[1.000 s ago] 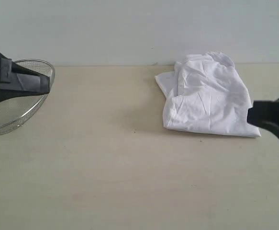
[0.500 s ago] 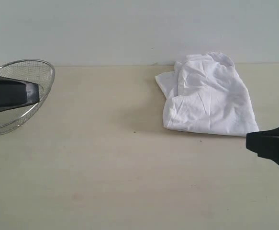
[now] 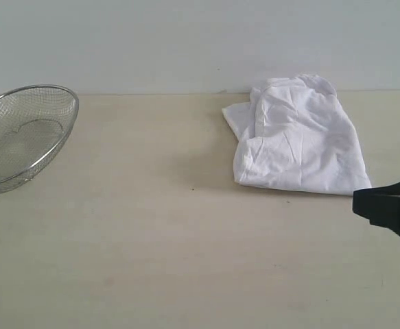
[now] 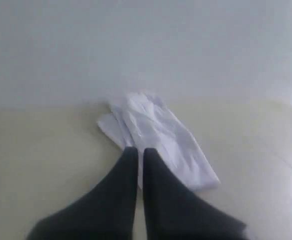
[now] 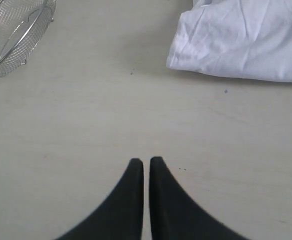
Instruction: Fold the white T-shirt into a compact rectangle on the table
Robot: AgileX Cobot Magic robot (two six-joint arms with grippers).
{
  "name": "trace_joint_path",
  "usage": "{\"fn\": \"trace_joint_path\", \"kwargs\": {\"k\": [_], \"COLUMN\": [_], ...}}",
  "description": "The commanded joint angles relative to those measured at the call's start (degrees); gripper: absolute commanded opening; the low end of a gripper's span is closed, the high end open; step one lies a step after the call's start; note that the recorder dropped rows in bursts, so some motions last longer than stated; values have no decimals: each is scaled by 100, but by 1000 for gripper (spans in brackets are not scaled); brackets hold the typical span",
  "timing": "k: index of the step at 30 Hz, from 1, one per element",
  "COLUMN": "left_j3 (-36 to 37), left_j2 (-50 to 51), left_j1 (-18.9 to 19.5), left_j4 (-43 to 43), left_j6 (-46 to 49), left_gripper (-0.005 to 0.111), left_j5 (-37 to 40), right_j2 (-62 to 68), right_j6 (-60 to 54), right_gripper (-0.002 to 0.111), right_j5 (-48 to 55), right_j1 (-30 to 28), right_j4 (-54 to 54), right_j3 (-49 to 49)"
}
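Beige table (image 3: 151, 260) meets pale wall (image 3: 186, 41).

A plain pale grey-blue matte wall (image 3: 151, 41) fills the back, meeting the far edge of the broad pale beige matte tabletop (image 3: 151, 260) (faint dark specks dot it). Light is soft and even, shadows faint.
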Motion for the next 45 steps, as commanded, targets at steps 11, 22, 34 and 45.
{"fn": "trace_joint_path", "kwargs": {"k": [11, 22, 34, 45], "left_j3": [3474, 3474, 3474, 3474], "left_j2": [-3402, -3739, -3739, -3739], "left_j1": [944, 1457, 1457, 1457], "left_j4": [49, 341, 2415, 4536], "left_j6": [614, 950, -389, -3033], "left_gripper": [4, 4, 4, 4], "left_j5": [-2713, -2603, -743, -218], "right_j2": [-39, -39, -39, -39], "right_j6": [5, 5, 5, 5], "right_gripper": [0, 0, 0, 0], "right_j5": [-6, -216, -228, -277], "right_j1": [10, 10, 10, 10], "right_j4": [-10, -10, -10, -10], "right_j3": [22, 22, 22, 22]}}
